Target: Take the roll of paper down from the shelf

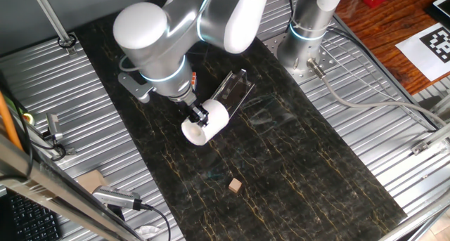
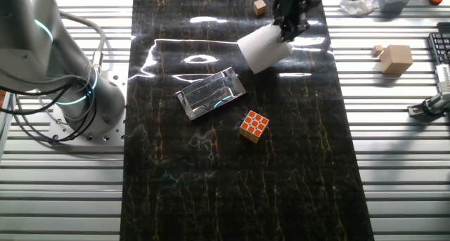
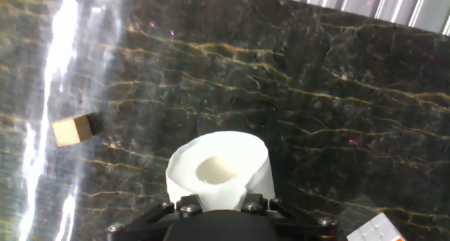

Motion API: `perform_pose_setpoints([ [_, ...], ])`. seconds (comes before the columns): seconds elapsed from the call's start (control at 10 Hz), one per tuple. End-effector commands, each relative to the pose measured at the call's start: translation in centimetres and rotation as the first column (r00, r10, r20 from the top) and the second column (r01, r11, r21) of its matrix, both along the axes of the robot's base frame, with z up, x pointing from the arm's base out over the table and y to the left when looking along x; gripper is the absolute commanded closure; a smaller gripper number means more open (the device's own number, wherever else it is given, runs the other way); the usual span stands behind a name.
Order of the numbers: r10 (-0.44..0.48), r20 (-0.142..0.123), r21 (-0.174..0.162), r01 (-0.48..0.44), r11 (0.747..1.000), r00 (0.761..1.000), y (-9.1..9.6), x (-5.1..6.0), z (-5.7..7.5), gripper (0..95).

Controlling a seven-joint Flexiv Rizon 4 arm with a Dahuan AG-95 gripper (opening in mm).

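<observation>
The white roll of paper (image 1: pixel 204 122) is held in my gripper (image 1: pixel 199 115), clear of the shelf and above the dark mat. The gripper is shut on the roll's rim at one end. In the other fixed view the roll (image 2: pixel 262 48) hangs under the gripper (image 2: pixel 287 29), away from the shelf (image 2: pixel 209 93). The shelf (image 1: pixel 236 88) is a low shiny metal rack with nothing on it. In the hand view the roll (image 3: pixel 219 169) sits between my fingers with its centre hole facing the camera.
An orange-and-white puzzle cube (image 2: pixel 254 126) lies beside the shelf. A small tan wooden block (image 1: pixel 235 186) lies on the mat; it also shows in the hand view (image 3: pixel 76 128). The arm's base (image 1: pixel 307 37) stands beside the mat. Ribbed metal tabletop (image 1: pixel 394 150) flanks the mat.
</observation>
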State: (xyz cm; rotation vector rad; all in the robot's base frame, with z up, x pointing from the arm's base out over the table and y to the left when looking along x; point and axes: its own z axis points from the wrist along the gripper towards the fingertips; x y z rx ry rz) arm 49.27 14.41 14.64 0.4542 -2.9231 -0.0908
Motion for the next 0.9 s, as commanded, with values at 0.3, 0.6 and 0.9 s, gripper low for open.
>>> perform_pose_setpoints([
  [0.3,0.063,0.005,0.01,-0.063,0.998,0.998,-0.05,-0.09,-0.07,19.0],
  [0.6,0.041,-0.012,0.002,-0.041,0.999,0.999,-0.02,-0.14,0.01,38.0],
  [0.9,-0.049,-0.04,-0.025,0.048,0.999,0.998,-0.05,-0.29,0.15,95.0],
])
